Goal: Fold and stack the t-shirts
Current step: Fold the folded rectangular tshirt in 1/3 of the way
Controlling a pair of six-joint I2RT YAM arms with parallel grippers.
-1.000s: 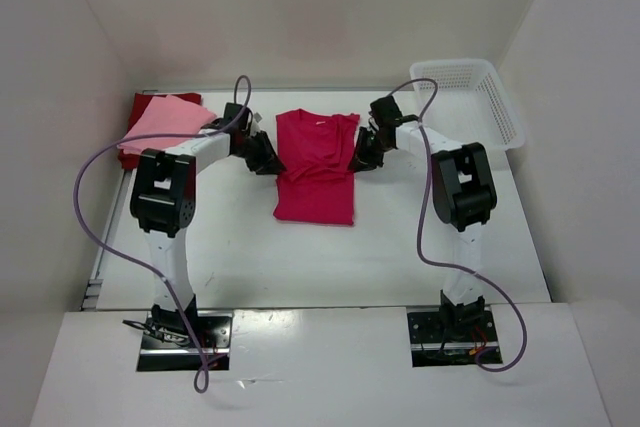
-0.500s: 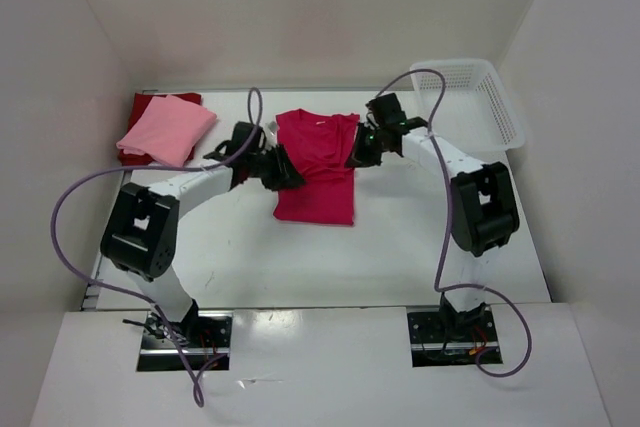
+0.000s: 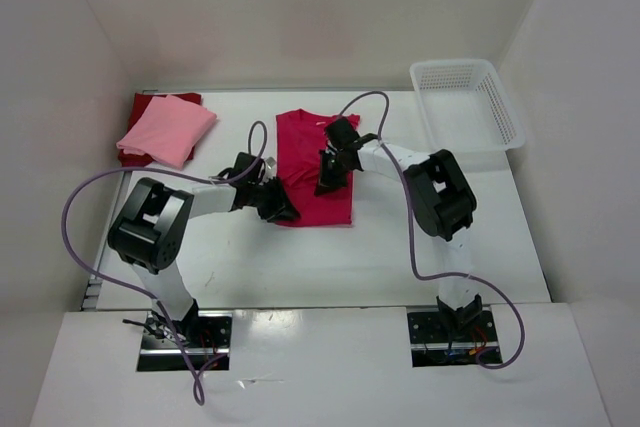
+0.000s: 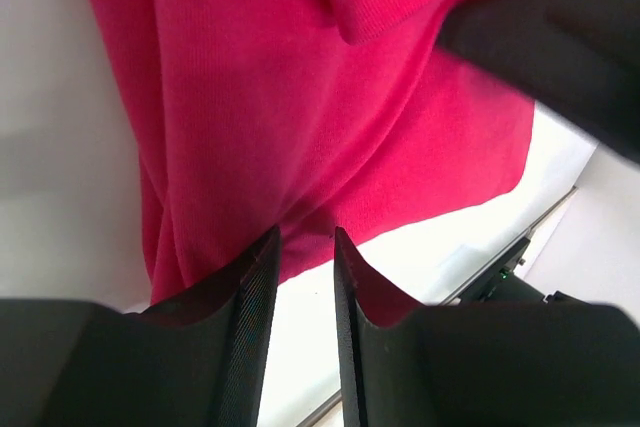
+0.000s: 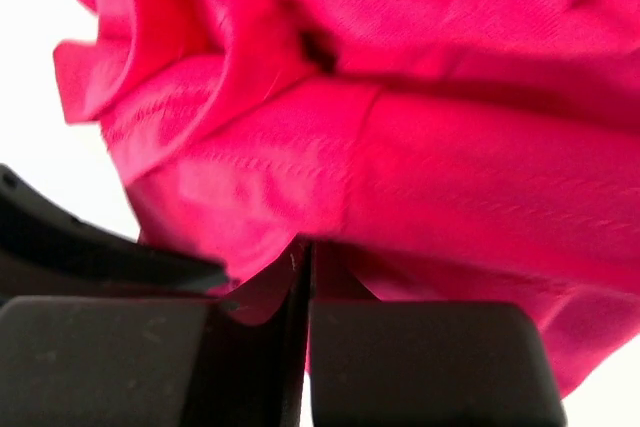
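Observation:
The crimson-magenta t-shirt (image 3: 305,152) lies flat mid-table, collar to the far side. My right gripper (image 3: 327,181) hangs over its middle, shut on a bunched fold of that cloth (image 5: 400,147); the cloth meets the closed tips (image 5: 303,247). At the shirt's near left corner sits my left gripper (image 3: 284,213). It stands open by a narrow gap (image 4: 305,237), tips at the hem (image 4: 300,187), with white table showing between the fingers (image 4: 245,327). The light pink t-shirt (image 3: 170,129) lies folded on the dark red one (image 3: 150,102) at the far left.
A white lattice basket (image 3: 468,102) stands at the back right against the wall. Purple cables loop from both arms (image 3: 75,217). The right arm's dark gripper body (image 4: 560,37) crosses the upper right of the left wrist view.
My right gripper closed at the shirt's right side and moved left over its middle with cloth in it. My left gripper slid toward me along the left edge to the hem corner.

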